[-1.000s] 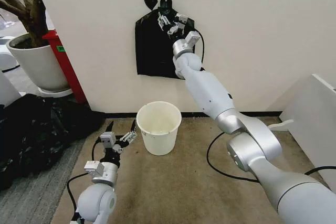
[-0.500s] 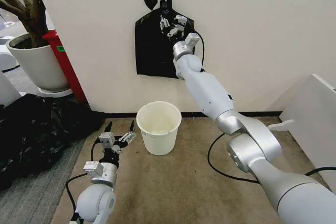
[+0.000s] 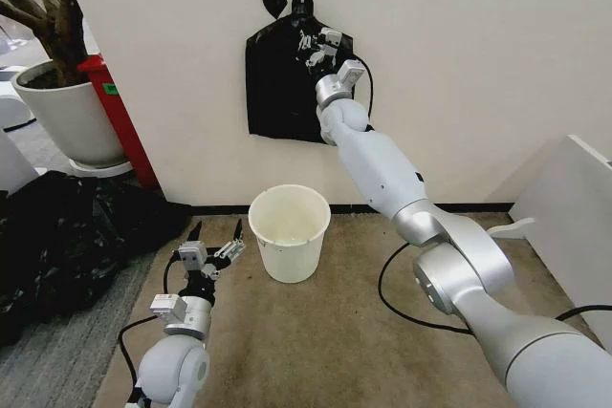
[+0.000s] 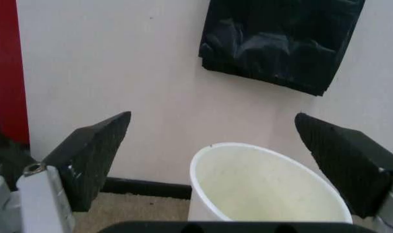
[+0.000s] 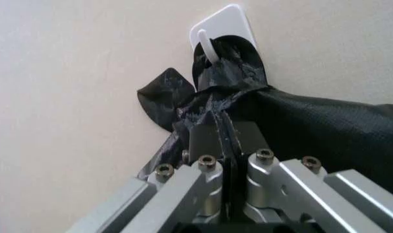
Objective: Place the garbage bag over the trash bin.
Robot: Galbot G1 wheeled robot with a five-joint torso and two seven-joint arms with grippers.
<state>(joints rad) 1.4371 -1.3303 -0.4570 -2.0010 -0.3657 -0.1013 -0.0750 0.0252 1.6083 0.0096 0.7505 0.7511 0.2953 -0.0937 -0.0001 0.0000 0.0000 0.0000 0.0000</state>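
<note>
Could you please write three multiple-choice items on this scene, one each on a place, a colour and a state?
1. Where does the black plastic garbage bag hang?
A. From a white wall hook
B. Over the bucket's rim
C. On the plant pot

2. What colour is the round plastic trash bin?
A. Red
B. Cream-white
C. Black

3. How stands the right pincer?
A. Wide open above the bin
B. Shut on the bag just below the hook
C. Resting on the carpet

Answers:
1 A: the bag's top loops over the hook.
2 B: the bin on the carpet is cream-white.
3 B: the right wrist view shows black film pinched between its fingers. The left pincer waits open beside the bin.
</note>
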